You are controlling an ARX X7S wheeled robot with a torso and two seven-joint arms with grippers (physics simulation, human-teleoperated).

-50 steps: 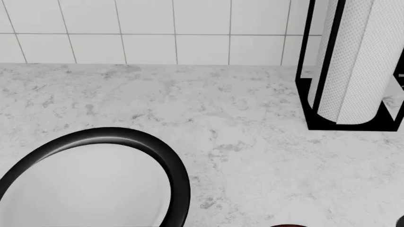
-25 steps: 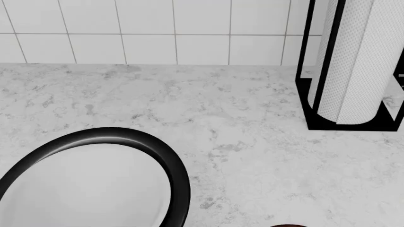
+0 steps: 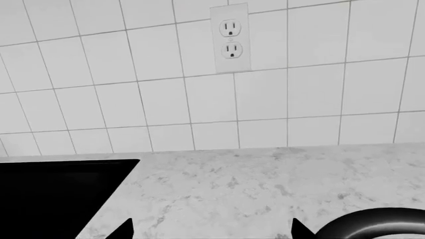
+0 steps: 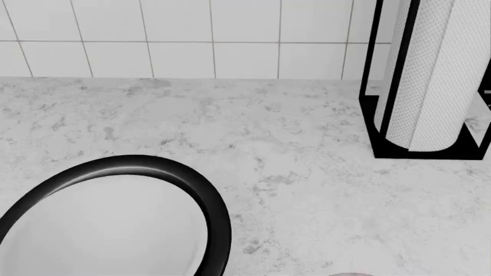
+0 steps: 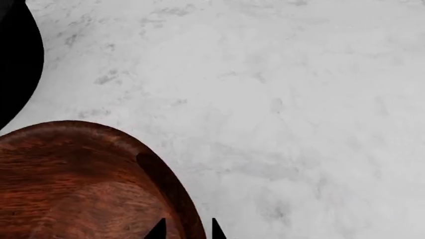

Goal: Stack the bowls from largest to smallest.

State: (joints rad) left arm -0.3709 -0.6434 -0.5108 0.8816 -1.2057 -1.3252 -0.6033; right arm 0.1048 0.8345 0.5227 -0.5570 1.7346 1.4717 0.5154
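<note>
Rim of the brown bowl (image 5: 79,184) is pinched between the right claw (image 5: 186,228) tips, with the black bowl (image 4: 192,190) off to its side. The brown sliver's gone from the head view, so it's probably being lifted. Left claw (image 3: 211,230) is spread wide, nothing held.

bowls seen: 3 | black bowl (image 4: 201,190): 1, rim also by left gripper tips | white bowl (image 4: 107,230): 1, nested in the black one | wooden bowl (image 5: 79,184): 1, at right gripper tips | paper-towel roll (image 4: 437,75): 1 | black holder (image 4: 383,109): 1 | wall outlet (image 3: 231,39): 1, two sockets
</note>
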